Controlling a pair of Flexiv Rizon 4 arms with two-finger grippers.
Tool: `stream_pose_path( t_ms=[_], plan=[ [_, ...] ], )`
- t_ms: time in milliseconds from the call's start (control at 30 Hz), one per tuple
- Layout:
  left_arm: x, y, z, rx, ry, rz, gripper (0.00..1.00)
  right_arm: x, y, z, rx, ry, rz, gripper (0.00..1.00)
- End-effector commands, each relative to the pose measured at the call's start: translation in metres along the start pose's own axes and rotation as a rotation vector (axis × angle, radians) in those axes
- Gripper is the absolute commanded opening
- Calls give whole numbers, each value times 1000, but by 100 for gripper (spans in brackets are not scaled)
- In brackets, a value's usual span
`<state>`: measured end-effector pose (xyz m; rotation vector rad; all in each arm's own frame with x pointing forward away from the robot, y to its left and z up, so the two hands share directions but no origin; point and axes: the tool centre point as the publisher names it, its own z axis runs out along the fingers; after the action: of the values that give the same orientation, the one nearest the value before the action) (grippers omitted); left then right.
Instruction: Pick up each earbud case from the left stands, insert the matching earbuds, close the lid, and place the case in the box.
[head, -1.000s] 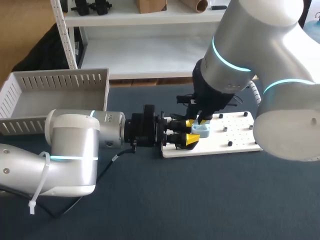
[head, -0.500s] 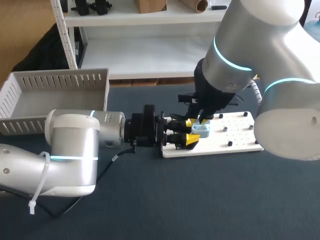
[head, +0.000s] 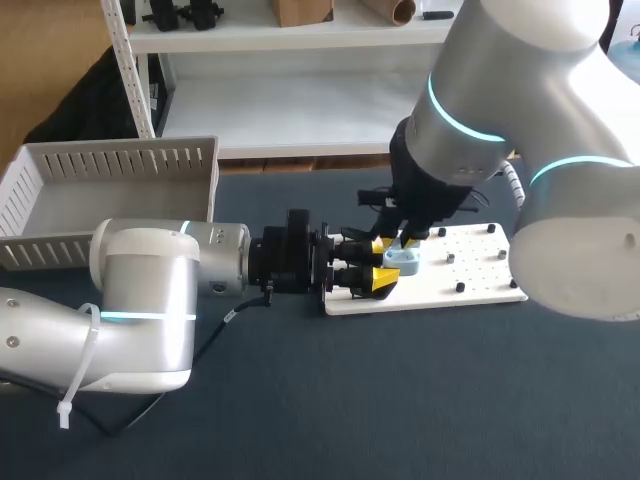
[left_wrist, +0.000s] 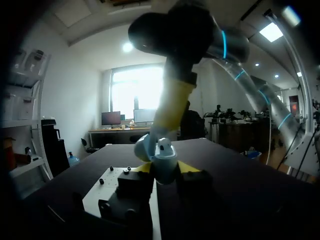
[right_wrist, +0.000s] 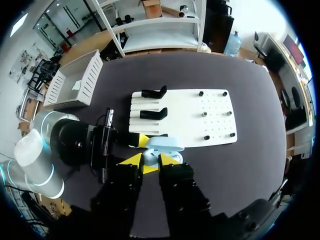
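- The earbud case (right_wrist: 162, 145) is pale blue, smooth and rounded. You cannot tell from these views whether its lid is up or down.
- You will find it at the left end of the white board (head: 470, 262), near the two black stands (right_wrist: 152, 114).
- Your left gripper (head: 383, 262) lies level, low over the tabletop (head: 400, 400), and has the case clamped. In its wrist view, both yellow tips press against the case's sides.
- Your right gripper (right_wrist: 149, 161) comes down from above and sits right at the top of the case. You cannot tell whether it is open or closed.
- The right half of the board carries a few small black pegs (right_wrist: 204, 114).
- The box (head: 110, 190) is white with slatted walls. It stands at the far left of the tabletop, well apart from the board and both grippers. What lies inside it you cannot make out.
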<state>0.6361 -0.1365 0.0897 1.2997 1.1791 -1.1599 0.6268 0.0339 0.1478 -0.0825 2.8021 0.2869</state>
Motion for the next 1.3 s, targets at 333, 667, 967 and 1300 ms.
stream_pose_path(
  t_ms=[333,667,967,1300],
  plan=[
    [1,1,0,2,-2,1,0,4,-2,0,-3,-1,-2,0],
    [1,1,0,2,-2,1,0,5,0,-5,-6,-11,-7,0],
    [1,1,0,2,-2,1,0,7,0,-5,-4,-5,-9,0],
    [1,1,0,2,-2,1,0,8,0,-2,-4,2,-6,0]
  ],
)
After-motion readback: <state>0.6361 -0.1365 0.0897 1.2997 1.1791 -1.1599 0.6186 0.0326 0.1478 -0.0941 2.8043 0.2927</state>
